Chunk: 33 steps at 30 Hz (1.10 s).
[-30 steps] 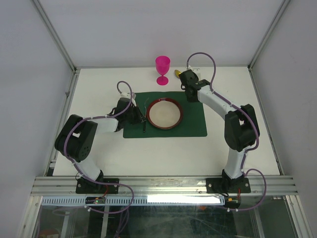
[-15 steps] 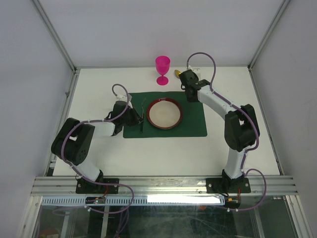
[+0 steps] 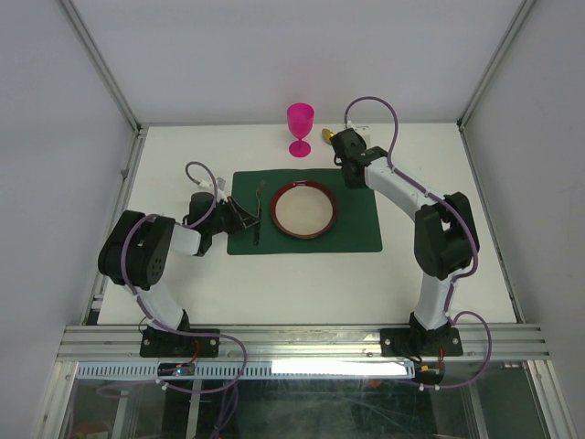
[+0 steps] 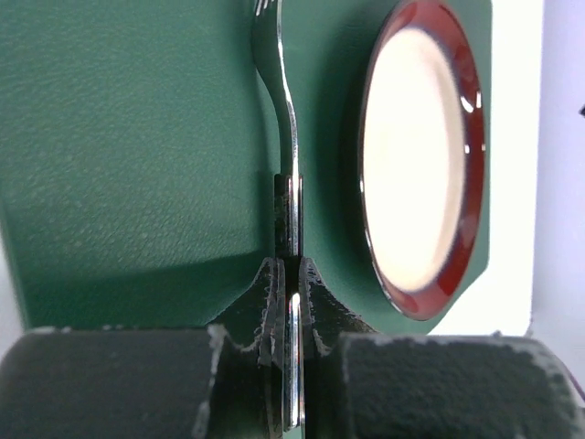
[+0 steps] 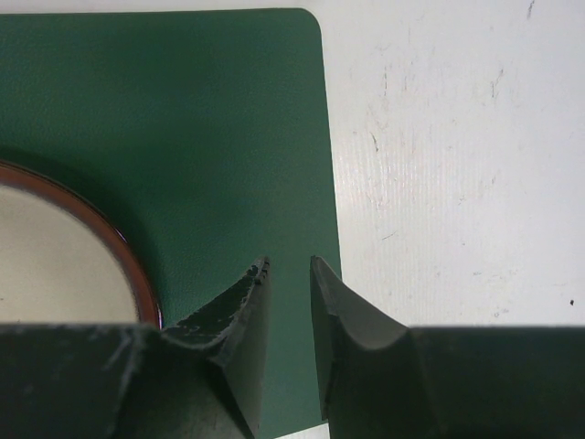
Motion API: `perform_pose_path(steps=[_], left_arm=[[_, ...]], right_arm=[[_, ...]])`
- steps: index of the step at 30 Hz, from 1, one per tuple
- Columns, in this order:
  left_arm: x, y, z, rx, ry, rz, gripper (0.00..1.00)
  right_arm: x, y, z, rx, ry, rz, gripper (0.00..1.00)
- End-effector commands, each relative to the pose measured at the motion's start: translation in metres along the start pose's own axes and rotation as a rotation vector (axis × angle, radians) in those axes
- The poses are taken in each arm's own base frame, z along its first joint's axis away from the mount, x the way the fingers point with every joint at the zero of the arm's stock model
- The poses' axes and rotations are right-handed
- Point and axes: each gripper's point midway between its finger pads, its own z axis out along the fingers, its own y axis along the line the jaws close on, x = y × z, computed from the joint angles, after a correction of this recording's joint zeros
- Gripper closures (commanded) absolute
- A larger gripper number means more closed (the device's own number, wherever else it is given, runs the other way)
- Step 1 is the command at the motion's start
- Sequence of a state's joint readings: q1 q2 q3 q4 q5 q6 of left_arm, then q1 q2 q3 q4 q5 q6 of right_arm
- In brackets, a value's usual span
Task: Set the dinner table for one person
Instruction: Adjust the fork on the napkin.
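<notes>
**Place setting for one, partly laid.** The white worktop, serving as the dinner table, runs from the arms' bases to the far frame rail. A dark green placemat lies at its middle with a red-rimmed plate on it. A pink goblet stands upright on the bare surface just beyond the mat's far edge.

The left gripper, jaws clenched on the handle of a metal fork, holds it low over the mat's left strip. The fork is just beside the plate, tines pointing away; whether it touches the mat cannot be told, and it appears to await release.

The right gripper hovers over the mat's far right corner, jaws slightly parted and grasping nothing.

No knife or spoon is visible, so those likely remain to be set. A small gold-coloured object near the goblet, behind the right wrist, is too small to identify.
</notes>
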<state>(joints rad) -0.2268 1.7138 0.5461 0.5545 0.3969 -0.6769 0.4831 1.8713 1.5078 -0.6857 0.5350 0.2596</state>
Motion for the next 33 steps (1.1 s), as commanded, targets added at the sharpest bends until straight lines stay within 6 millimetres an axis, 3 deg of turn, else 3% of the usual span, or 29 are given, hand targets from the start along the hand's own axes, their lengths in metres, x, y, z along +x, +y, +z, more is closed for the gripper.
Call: perform_pose_path(steps=[1, 4, 11, 23, 33], left_arm=[[0.033, -0.011, 0.005, 0.136, 0.125, -0.064, 1.0], [0.03, -0.024, 0.004, 0.21, 0.12, -0.077, 1.0], [0.026, -0.03, -0.001, 0.237, 0.113, -0.068, 1.0], [-0.008, -0.004, -0.007, 0.189, 0.026, -0.091, 1.0], [-0.004, -0.004, -0.002, 0.236, 0.043, -0.124, 0.96]], right_arm=[[-0.016, -0.006, -0.015, 0.001, -0.06, 0.017, 0.73], [-0.016, -0.006, -0.014, 0.002, -0.059, 0.018, 0.73], [-0.016, -0.004, -0.013, -0.001, -0.058, 0.018, 0.73], [-0.014, -0.006, -0.012, 0.006, -0.056, 0.011, 0.73], [-0.015, -0.006, -0.01, 0.009, -0.054, 0.006, 0.73]])
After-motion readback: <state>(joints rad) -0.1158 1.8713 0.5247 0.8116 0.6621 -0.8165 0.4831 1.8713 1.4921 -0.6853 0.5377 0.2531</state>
